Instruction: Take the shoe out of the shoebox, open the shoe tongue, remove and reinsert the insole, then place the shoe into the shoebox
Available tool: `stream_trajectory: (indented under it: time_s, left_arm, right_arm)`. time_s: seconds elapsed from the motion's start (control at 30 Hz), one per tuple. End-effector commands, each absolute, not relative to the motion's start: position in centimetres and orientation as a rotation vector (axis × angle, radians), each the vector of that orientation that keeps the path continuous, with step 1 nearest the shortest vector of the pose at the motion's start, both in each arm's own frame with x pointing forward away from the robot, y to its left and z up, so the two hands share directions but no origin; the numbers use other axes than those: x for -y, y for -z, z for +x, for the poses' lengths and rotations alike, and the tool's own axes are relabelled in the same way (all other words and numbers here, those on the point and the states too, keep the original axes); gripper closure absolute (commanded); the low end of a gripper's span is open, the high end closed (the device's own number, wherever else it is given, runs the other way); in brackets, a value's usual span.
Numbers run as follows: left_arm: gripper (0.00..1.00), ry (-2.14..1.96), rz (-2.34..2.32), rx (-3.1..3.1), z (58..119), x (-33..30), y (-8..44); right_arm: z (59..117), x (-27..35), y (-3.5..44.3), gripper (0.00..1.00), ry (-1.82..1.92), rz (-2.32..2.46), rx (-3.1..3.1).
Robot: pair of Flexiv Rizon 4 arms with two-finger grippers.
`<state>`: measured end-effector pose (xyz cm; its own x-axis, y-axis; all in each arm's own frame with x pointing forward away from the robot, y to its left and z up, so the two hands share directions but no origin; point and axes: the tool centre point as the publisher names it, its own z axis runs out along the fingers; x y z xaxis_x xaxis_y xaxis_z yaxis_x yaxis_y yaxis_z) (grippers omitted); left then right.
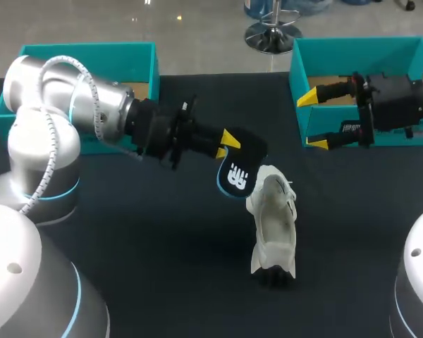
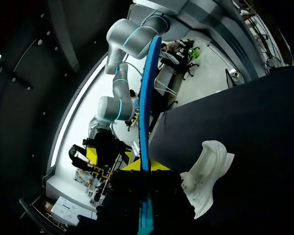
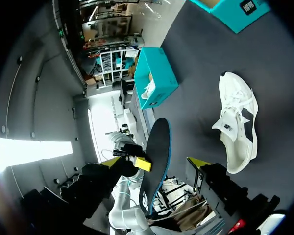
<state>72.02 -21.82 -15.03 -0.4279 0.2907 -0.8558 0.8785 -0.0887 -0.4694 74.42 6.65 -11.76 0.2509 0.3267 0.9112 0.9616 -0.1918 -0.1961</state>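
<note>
White shoe (image 1: 273, 225): rests on the dark table (image 1: 141, 232), outside both boxes and about midway between the two arms. Its laces face up, and there is a dark patch at the end nearest the robot. The right wrist view shows it standing on its sole, with a dark mark on the side panel.
Insole (image 1: 240, 169): black, with a blue edge and a white logo. It is out of the shoe and held in the air just beside the shoe's far end. In the right wrist view it is clear of the shoe. In the left wrist view it shows edge-on as a thin blue strip running out ahead of the fingers.
Left gripper (image 1: 225, 146): reaches in from the left side toward the middle of the table. Its yellow-tipped fingers are clamped on one end of the insole, one on each face.
Right gripper (image 1: 313, 120): hovers over the near left corner of the right-hand shoebox, pointing toward the middle of the table. Its two fingers are spread wide apart with nothing between them.
Right shoebox (image 1: 409, 53): teal, open-topped, at the far right of the table, partly under the right arm.
Left shoebox (image 1: 92, 60): teal, open-topped, at the far left, behind the left arm.
</note>
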Motion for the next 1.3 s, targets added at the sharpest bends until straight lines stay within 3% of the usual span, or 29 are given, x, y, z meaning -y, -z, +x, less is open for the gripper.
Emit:
stream_trajectory:
  time_s: [0.03,0.73,0.93,1.3]
  left_arm:
    - [1.0,1.557,1.275,-1.711,71.4,20.0,15.2]
    - [1.0,1.561,1.303,-1.73,71.0,19.5,15.5]
    - [1.0,1.561,1.303,-1.73,71.0,19.5,15.5]
    - [1.0,1.561,1.303,-1.73,71.0,19.5,15.5]
  right_arm:
    - [73.6,-5.2,9.4,0.0,0.83,-1.942,1.459]
    - [74.3,-4.8,9.7,0.0,0.729,-2.07,1.469]
    - [77.0,-6.0,8.8,0.0,0.937,-1.859,1.794]
    - [72.0,-3.4,10.8,0.0,0.767,-2.01,1.988]
